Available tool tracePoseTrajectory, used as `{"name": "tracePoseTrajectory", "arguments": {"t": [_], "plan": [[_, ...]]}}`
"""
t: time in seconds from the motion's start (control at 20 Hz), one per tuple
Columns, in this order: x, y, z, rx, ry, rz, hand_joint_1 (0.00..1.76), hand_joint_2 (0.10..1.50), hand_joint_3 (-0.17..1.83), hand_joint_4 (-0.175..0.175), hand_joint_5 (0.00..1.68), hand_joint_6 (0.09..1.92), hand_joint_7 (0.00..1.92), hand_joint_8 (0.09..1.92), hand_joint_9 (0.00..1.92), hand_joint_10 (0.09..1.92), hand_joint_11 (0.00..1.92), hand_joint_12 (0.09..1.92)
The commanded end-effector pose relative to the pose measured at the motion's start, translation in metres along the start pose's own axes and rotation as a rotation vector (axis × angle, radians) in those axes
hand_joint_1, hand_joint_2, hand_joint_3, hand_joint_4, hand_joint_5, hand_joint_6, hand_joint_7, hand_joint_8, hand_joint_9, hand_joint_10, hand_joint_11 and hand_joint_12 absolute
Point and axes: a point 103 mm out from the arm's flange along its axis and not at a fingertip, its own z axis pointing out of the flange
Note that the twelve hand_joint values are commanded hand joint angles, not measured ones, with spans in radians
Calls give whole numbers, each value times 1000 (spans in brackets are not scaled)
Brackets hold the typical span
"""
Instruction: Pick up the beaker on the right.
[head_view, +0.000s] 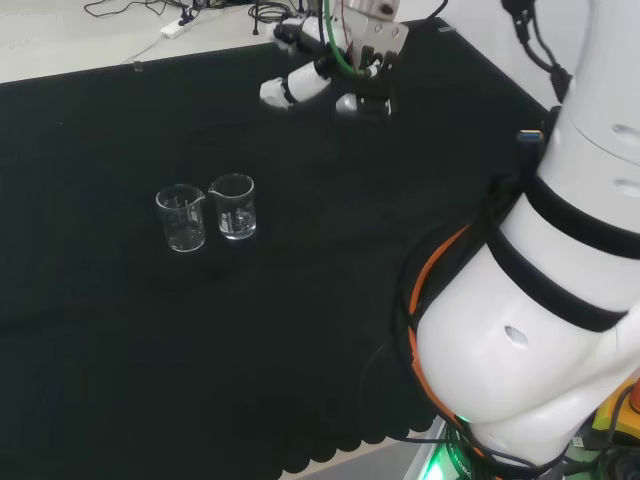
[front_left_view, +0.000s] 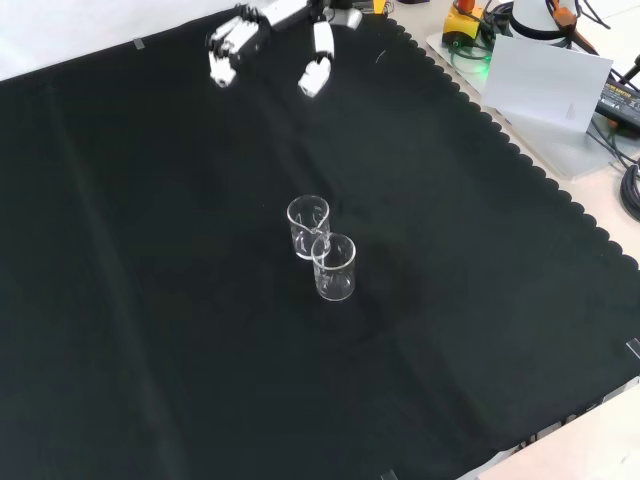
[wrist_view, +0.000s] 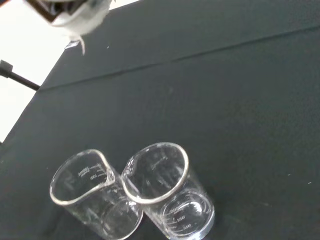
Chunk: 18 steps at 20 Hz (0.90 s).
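Head view: hand (head_view: 330, 80), fingers relaxed and empty, hangs well apart from right beaker (head_view: 233, 207).

Faint white graduation marks and tiny numerals run down both clear beakers, the left beaker (wrist_view: 95, 197) and the right beaker (wrist_view: 167, 195); none is legible.

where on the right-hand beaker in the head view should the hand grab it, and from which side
Probably the glass wall of the right beaker, approached from its free side: right in the head view, the far side in the front view. It stands upright, with the other beaker close against its left, leaving little finger room there. The hand hangs open above the cloth, apart from both, on that free side.
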Motion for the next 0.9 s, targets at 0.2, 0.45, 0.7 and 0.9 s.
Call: {"name": "tracePoseTrajectory", "arguments": {"t": [0.2, 0.45, 0.7, 0.9], "plan": [[-35, 39, 121, 135, 200, -122, 770, 511, 635, -29, 210, 87, 161, 561, 286, 608, 0, 1059], [-37, 40, 139, 157, 233, -166, 764, 504, 625, -28, 208, 87, 153, 558, 270, 599, 0, 1056], [-40, 38, 152, 164, 253, -190, 754, 498, 615, -26, 205, 87, 147, 554, 261, 595, 0, 1046], [-41, 35, 162, 172, 266, -215, 749, 497, 610, -26, 216, 87, 151, 555, 274, 598, 0, 1044]]}}
